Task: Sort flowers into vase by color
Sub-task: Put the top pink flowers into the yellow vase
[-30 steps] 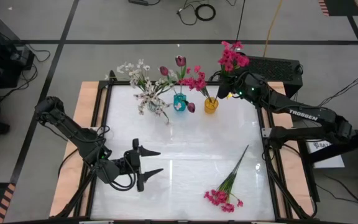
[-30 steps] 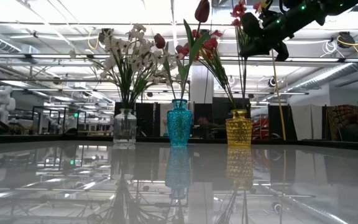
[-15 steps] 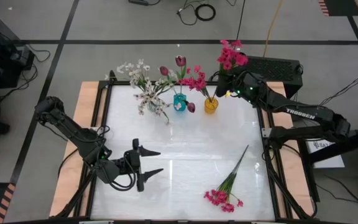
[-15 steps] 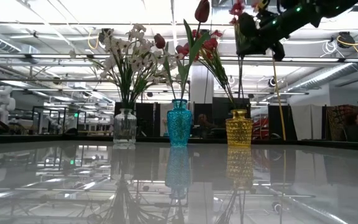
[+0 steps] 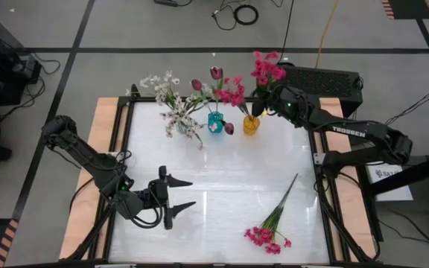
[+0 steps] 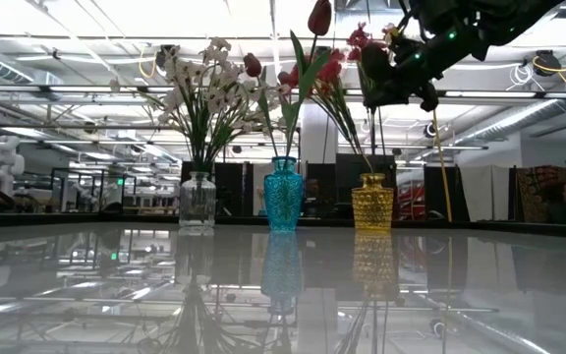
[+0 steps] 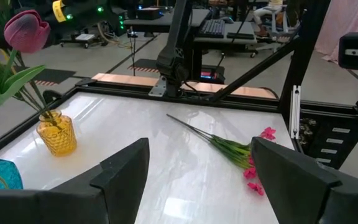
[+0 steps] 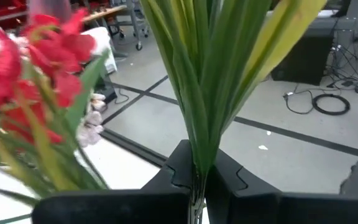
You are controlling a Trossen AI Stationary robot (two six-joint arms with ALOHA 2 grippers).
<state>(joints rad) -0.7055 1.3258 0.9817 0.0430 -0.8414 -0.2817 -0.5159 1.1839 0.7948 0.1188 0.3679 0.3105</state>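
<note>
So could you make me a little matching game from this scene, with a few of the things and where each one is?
Things:
1. white flowers
2. maroon tulips
3. magenta sprig
4. held magenta bunch

Places:
A. lying flat on the table
B. in the blue vase
C. gripped by the right end effector, above the yellow vase
D. in the clear vase

Pairs: 1-D, 2-B, 3-A, 4-C

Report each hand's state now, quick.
Left hand: open, empty, high over the table's near left.
Right hand: closed on a magenta flower sprig above the yellow vase.
</note>
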